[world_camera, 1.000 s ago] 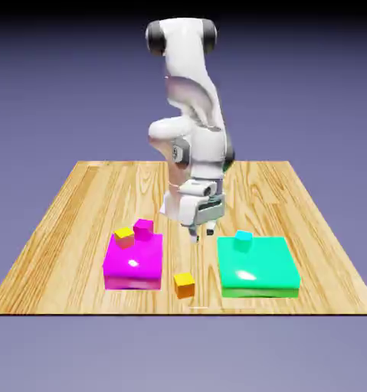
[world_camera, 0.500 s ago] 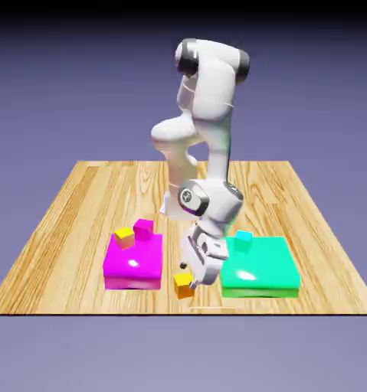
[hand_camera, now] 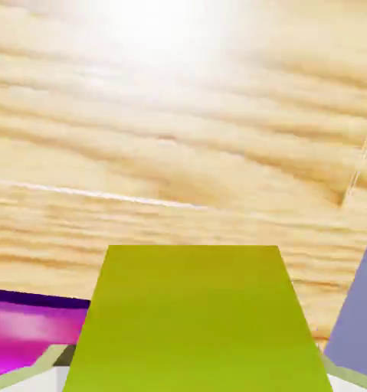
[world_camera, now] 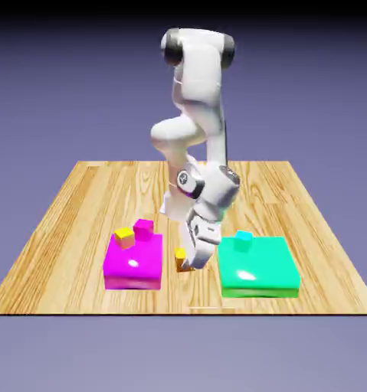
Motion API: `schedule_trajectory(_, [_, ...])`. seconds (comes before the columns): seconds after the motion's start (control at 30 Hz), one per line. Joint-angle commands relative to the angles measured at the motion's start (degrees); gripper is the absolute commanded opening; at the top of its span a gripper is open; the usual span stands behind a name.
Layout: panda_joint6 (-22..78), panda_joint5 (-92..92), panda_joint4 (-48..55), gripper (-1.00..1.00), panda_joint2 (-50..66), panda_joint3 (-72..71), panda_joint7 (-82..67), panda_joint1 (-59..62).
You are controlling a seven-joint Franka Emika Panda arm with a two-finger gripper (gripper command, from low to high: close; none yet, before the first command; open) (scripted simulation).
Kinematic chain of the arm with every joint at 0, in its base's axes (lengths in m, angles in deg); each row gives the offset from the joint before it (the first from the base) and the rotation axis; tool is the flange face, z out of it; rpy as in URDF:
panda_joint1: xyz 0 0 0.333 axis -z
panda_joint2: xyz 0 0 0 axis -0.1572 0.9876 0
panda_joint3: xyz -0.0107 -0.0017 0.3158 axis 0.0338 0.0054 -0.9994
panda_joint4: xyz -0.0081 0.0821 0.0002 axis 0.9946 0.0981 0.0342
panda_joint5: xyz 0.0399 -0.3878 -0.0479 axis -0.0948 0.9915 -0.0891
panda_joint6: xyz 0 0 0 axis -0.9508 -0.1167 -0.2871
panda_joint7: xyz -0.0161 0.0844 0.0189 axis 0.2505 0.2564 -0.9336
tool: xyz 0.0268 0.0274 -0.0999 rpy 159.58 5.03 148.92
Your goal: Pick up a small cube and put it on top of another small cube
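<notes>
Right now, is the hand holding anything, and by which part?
Yes. The hand holds the small orange cube between its fingers, lifted off the table. The hand view shows the cube large between the tips, gripped by its two opposite side faces.

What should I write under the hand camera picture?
Gripper holding a yellow-green cube above the wooden table.

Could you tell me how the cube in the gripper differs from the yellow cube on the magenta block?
The held orange-yellow cube sits in the gripper, lifted off the table; the yellow cube rests untouched on the magenta block. The held cube is partly hidden by the fingers; the other shows fully, beside a magenta cube. Both are small and of similar size.
</notes>
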Motion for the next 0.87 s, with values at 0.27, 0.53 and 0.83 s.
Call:
schedule_trajectory(0.27, [20.8, -6.7, -4.6, -1.0, -18.7, -9.4, 10.3, 17.4])
schedule_trajectory(0.53, [21.0, -6.3, -9.2, -1.0, -21.1, -11.1, 15.7, 25.3])
schedule_trajectory(0.83, [28.5, -9.2, -6.4, 1.0, -25.6, -12.9, 14.2, 23.9])
